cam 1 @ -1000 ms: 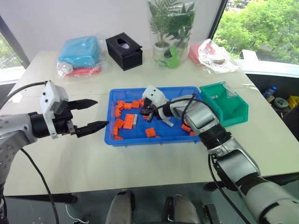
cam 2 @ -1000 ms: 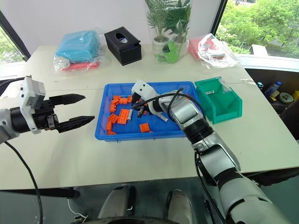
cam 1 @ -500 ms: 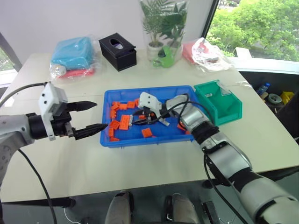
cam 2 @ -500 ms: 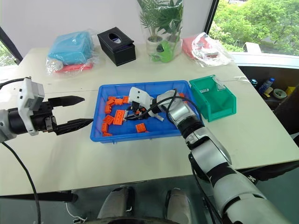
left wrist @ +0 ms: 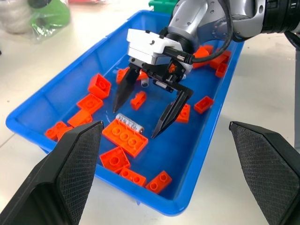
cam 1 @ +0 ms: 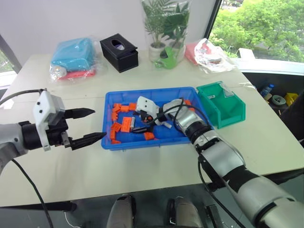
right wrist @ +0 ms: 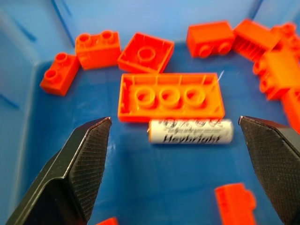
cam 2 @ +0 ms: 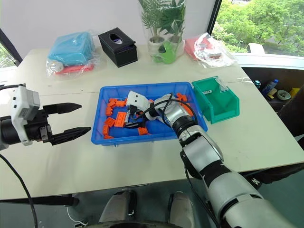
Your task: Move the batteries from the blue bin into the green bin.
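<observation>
My left claw (cam 1: pixel 91 126) hangs spread wide over the worktop (cam 1: pixel 142 166), just beside the blue bin (cam 1: pixel 156 140); my right claw (left wrist: pixel 151 111) gapes empty inside it, fingers straddling a battery (right wrist: pixel 191 131) lying against a long orange block (right wrist: pixel 170 97); green bin (cam 1: pixel 227 110) beyond

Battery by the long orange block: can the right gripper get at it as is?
Probably yes. Right gripper hangs over the battery, jaws open either side; the long block lies alongside, off the jaws' line.
</observation>
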`<state>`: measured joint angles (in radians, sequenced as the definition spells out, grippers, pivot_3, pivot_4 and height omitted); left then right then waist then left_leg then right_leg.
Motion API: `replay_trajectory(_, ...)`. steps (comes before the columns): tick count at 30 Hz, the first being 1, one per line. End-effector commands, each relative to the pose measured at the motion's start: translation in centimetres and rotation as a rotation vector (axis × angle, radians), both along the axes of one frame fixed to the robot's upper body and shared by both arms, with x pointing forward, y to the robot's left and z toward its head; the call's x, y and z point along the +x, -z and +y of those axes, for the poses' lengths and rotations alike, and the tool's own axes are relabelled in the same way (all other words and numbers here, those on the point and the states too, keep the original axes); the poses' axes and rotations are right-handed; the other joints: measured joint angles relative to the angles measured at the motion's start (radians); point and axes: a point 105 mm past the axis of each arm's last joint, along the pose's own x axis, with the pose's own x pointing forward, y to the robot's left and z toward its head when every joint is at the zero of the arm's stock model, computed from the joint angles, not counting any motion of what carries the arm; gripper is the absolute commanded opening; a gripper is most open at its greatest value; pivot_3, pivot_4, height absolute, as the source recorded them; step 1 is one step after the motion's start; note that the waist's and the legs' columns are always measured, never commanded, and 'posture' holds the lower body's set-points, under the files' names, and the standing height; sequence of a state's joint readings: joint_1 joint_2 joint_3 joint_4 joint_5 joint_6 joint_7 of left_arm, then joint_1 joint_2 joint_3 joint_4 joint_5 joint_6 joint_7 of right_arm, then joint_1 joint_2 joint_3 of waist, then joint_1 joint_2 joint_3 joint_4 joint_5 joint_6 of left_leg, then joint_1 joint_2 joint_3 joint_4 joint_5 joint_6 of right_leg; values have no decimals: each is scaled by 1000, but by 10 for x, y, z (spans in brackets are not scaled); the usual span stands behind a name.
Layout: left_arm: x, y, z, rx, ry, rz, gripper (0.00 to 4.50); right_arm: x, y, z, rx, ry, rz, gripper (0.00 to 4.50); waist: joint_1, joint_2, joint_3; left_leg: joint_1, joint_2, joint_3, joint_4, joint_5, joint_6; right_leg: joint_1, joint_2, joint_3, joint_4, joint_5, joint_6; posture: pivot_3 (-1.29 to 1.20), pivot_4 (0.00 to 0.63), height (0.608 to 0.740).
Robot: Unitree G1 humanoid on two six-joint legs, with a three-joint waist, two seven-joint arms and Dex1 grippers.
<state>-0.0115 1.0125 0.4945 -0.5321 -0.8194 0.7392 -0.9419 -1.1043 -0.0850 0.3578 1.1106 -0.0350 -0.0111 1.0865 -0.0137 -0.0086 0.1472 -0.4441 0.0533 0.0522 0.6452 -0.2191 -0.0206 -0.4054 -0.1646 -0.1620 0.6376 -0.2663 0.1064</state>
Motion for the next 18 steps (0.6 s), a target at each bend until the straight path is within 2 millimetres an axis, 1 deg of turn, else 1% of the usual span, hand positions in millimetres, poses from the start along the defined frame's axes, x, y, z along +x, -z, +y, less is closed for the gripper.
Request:
replay_trajectory(1, -3, -12, -1, 6, 0, -53, 4500, 3, -11, 7, 20, -8, -42, 4448, 0, 0, 0, 0, 0, 0, 0, 0, 0, 0, 0, 0, 0, 0, 0, 0, 150, 657)
replay_trajectory(6, -2, -14, -2, 6, 1, -61, 4500, 6, -6, 8, 16, 31, -34, 4448, 1, 0, 0, 0, 0, 0, 1, 0, 0, 0, 0, 0, 2, 0, 0, 0, 150, 657)
replay_trajectory(7, -2, -14, -2, 6, 2, -62, 4500, 6, -6, 8, 22, 36, -30, 4217, 1, 0, 0, 0, 0, 0, 1, 0, 0, 0, 0, 0, 2, 0, 0, 0, 150, 657)
replay_trajectory(9, -2, -14, -3, 5, 4, -64, 4500, 7, -6, 7, 34, 47, -24, 3614, 1, 0, 0, 0, 0, 0, 1, 0, 0, 0, 0, 0, 2, 0, 0, 0, 150, 657)
replay_trajectory(11, -1, -15, -3, 4, 6, -66, 4500, 7, -6, 6, 38, 47, -26, 2566, 0, 0, 0, 0, 0, 0, 1, 0, 0, 0, 0, 0, 2, 0, 0, 0, 150, 657)
replay_trajectory(12, 0, -15, -4, 3, 8, -66, 4500, 7, -6, 5, 40, 45, -27, 2221, 1, 0, 0, 0, 0, 0, 1, 0, 0, 0, 0, 0, 2, 0, 0, 0, 150, 657)
replay_trajectory(14, 0, -15, -5, -1, 13, -64, 4500, 7, -10, 2, 56, 37, -34, 2227, 1, 0, 0, 0, 0, 0, 1, 0, 0, -1, 0, 0, 3, 0, 0, 0, 150, 657)
replay_trajectory(17, 2, -13, -8, -9, 29, -55, 4500, 11, -35, -5, 144, 48, -73, 2227, 2, 0, 0, 0, 0, 0, 1, 0, 0, 0, 0, 0, 4, 0, 0, 0, 150, 657)
replay_trajectory(18, 2, -12, -9, -14, 34, -52, 4500, 13, -49, -10, 193, 69, -85, 2227, 3, 0, 0, 0, 0, 0, 2, 0, 0, -1, 0, 0, 6, 0, 0, 0, 150, 657)
